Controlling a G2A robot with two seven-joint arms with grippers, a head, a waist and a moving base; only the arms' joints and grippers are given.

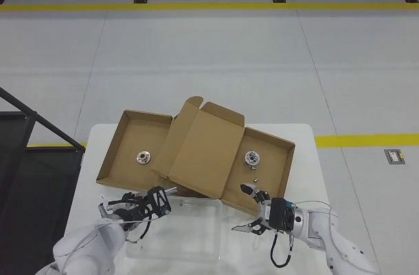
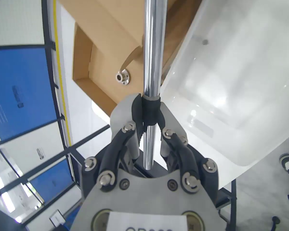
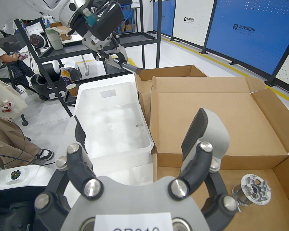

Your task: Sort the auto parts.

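Left end effector [image 2: 148,106]: clamped on a steel rod [image 2: 154,37] near one end, so most of the rod sticks out ahead of it toward the cardboard box [image 1: 202,144]. It sits just off the box's near-left corner.
Steel rod: held in the air with its free end at the box's near edge. Gripping it near one end probably lets the tip go down first.
Right end effector [image 3: 141,133]: spread wide and empty, just off the box's near-right corner, facing left across the clear tub.
Toothed disc [image 3: 254,189]: lies on the floor of the box's right compartment.
Flanged bush [image 2: 122,76]: lies in the box's left compartment. One kind of part per compartment looks like the sorting scheme.
Clear tub [image 3: 110,121]: just beside the box's near side, between the two arms; probably where the parts come from.
Bench [image 1: 304,180]: carries the box.
Stage: the rod seems mid-transfer. I cannot tell which compartment it is meant for.
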